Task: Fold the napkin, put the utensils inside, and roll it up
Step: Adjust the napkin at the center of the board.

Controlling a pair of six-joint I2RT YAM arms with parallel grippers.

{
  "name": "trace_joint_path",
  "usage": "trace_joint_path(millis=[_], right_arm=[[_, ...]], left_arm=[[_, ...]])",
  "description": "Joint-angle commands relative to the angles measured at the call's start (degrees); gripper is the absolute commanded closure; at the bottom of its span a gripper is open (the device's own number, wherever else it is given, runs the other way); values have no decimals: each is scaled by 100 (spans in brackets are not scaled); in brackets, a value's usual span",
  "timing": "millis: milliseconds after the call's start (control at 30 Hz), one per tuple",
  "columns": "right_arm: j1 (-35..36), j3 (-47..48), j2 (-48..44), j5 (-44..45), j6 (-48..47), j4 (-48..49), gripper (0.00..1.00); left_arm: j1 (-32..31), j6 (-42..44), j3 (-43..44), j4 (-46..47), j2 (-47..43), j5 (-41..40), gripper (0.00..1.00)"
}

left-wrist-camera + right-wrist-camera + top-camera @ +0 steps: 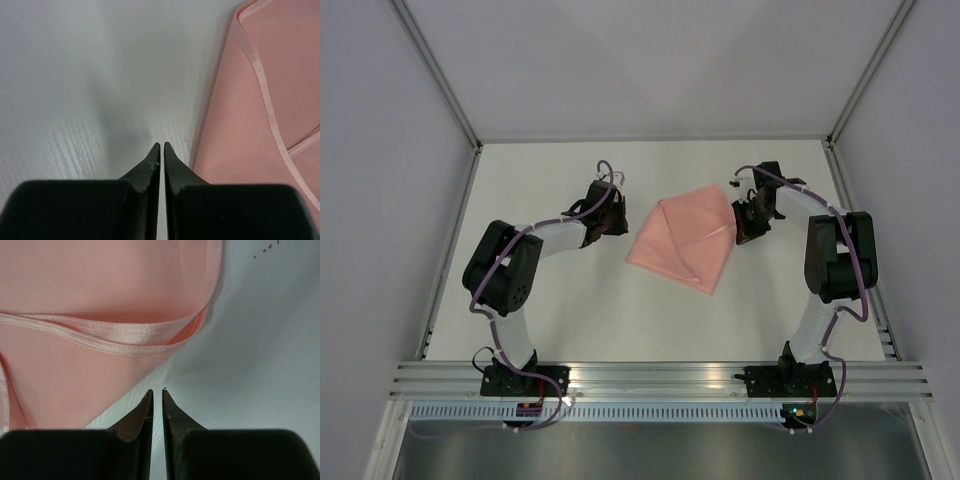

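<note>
The salmon-pink napkin (pixel 682 240) lies folded on the white table between the two arms, with a flap turned over and its hemmed edge showing (pixel 115 337). My left gripper (pixel 617 222) hovers just off the cloth's left edge (pixel 260 100). Its jaws (pixel 162 145) are shut to a hairline and hold nothing. My right gripper (pixel 740 232) sits at the napkin's right corner. Its tips (pixel 157 391) stand a narrow slit apart over bare table, just short of the cloth (pixel 75 290), with nothing between them. The utensils are out of view.
White table (pixel 570 320) with upright white walls at left, back and right. An aluminium rail (pixel 660 378) runs along the near edge, where both arm bases are bolted. A few tiny red specks (pixel 270 247) lie on the table beyond the napkin's corner.
</note>
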Motion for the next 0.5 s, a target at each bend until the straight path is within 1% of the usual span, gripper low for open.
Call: trace_joint_path(millis=[0, 167, 333, 467], right_arm=[[118, 257, 237, 272, 54, -153, 83], [302, 354, 414, 544, 71, -109, 85], [443, 600, 677, 676, 45, -144, 85], [601, 837, 967, 782, -16, -171, 84]], left_arm=[[-20, -446, -217, 92, 22, 130, 92], [-178, -613, -535, 331, -101, 192, 92], [-467, -779, -781, 409, -74, 96, 93], [-669, -956, -1140, 559, -162, 17, 93]])
